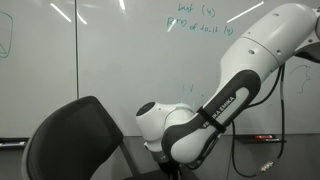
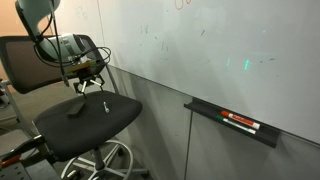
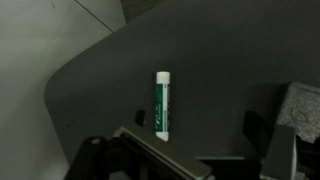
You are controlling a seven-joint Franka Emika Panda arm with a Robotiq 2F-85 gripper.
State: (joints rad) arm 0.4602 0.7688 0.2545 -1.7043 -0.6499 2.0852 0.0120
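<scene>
Marker [image 3: 163,102] lies on the chair seat [image 3: 90,85], away from its edges, below released hand [image 3: 198,138].

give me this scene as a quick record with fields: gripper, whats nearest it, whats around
gripper: gripper, open, holding nothing, above the chair seat
nearest thing: marker, white with a green label, lying flat on the seat, apart from the fingers
support: chair seat, dark, part of an office chair
arm: arm, white, bent down over the chair
background: whiteboard, faint green writing near the top
ledge: tray under the whiteboard, holding spare markers
</scene>
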